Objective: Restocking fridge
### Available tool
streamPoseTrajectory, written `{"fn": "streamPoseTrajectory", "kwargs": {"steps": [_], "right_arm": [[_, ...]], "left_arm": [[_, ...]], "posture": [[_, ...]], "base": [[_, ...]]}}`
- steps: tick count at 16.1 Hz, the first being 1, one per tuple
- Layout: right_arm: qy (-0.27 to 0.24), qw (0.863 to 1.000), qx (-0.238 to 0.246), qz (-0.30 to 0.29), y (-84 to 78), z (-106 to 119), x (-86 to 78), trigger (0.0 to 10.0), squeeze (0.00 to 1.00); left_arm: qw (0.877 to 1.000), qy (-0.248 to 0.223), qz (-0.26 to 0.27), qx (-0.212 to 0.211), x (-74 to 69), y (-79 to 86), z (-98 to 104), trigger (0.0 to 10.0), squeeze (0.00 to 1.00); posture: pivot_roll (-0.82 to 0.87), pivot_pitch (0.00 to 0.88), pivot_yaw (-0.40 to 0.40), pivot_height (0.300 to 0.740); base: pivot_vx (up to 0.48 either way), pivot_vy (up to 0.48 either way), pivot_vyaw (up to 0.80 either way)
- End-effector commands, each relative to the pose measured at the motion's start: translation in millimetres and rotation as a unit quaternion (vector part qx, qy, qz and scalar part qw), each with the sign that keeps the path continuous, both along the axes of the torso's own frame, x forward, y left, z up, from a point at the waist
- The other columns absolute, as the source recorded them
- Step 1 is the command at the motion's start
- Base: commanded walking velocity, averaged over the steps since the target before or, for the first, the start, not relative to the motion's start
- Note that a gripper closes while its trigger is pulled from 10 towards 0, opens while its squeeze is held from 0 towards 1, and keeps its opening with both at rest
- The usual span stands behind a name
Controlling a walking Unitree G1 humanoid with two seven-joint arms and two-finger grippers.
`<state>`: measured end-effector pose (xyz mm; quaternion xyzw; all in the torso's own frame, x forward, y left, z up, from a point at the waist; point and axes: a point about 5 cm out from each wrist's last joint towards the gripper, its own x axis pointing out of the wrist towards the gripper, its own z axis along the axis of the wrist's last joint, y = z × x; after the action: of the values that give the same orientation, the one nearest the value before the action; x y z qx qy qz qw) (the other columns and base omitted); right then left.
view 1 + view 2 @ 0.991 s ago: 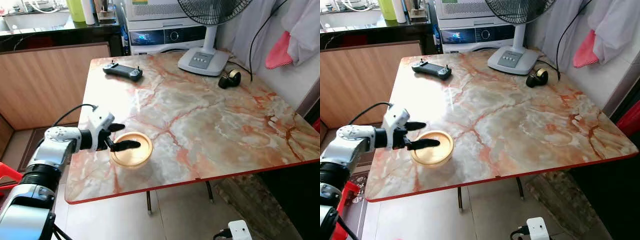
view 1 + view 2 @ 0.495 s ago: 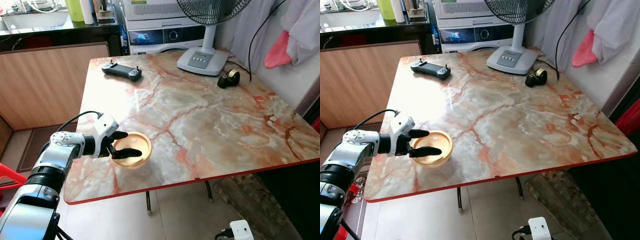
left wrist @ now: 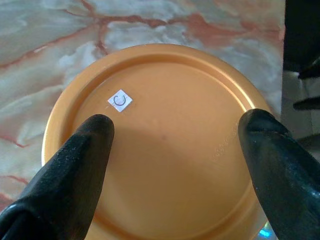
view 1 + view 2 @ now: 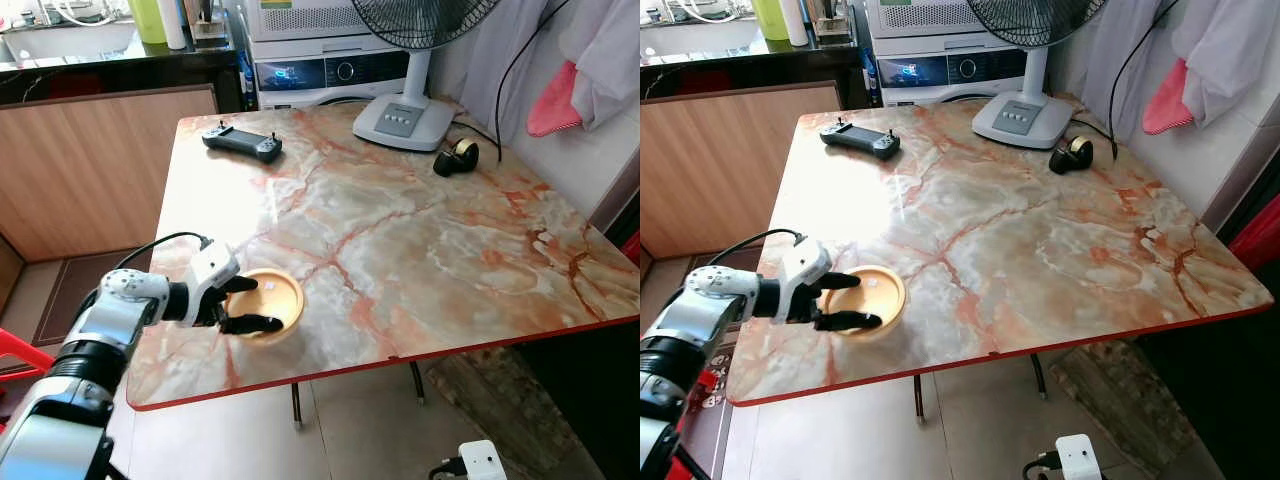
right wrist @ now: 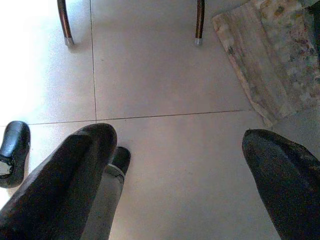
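Note:
An orange, shallow, round dish lies on the marble table near its front left corner. A small white sticker sits on the dish. My left gripper is open and reaches in from the left at the dish's level. One finger lies over its far rim and the other along its near rim. In the left wrist view the left gripper has its two fingertips spread across the dish's width. My right gripper hangs open over the tiled floor.
A black game controller lies at the table's far left. A fan base and a dark tape roll stand at the far right. Behind are an appliance and a pink cloth. A worn mat lies on the floor by the table's legs.
My left gripper has dropped and drawn toward the table's near edge, from over the dish to straddling it. The dish has stayed in place.

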<state>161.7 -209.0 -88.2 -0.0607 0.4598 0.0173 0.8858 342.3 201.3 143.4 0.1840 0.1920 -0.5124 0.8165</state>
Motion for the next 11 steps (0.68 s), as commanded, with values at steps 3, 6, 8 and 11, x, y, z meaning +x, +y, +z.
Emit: {"fn": "streamPoseTrajectory", "kwargs": {"steps": [3,6,8,11], "right_arm": [[0.004,1.000,0.002,-0.008,-2.5,-1.3,-4.4,10.0,0.00],[0.003,1.000,0.001,-0.009,-4.0,-0.8,-4.0,10.0,0.00],[0.003,1.000,0.000,-0.008,-4.2,-0.7,-3.7,10.0,0.00],[0.006,1.000,-0.001,-0.005,-2.6,-1.1,-3.6,10.0,0.00]], "left_arm": [[0.998,0.043,-0.010,0.040,-12.6,15.0,-15.0,10.0,0.00],[0.993,0.049,-0.075,0.074,-30.3,31.2,-11.2,10.0,0.00],[0.987,0.040,-0.106,0.112,-37.7,40.4,-7.7,10.0,0.00],[0.972,0.022,-0.121,0.198,-42.6,57.9,-2.3,10.0,0.00]], "posture": [[0.09,0.020,-0.026,0.740],[0.09,0.022,-0.025,0.740],[0.09,0.024,-0.026,0.740],[0.09,0.025,-0.031,0.740]], "base": [[0.000,0.000,0.00],[0.000,0.000,0.00],[0.000,0.000,0.00],[0.000,0.000,0.00]]}}
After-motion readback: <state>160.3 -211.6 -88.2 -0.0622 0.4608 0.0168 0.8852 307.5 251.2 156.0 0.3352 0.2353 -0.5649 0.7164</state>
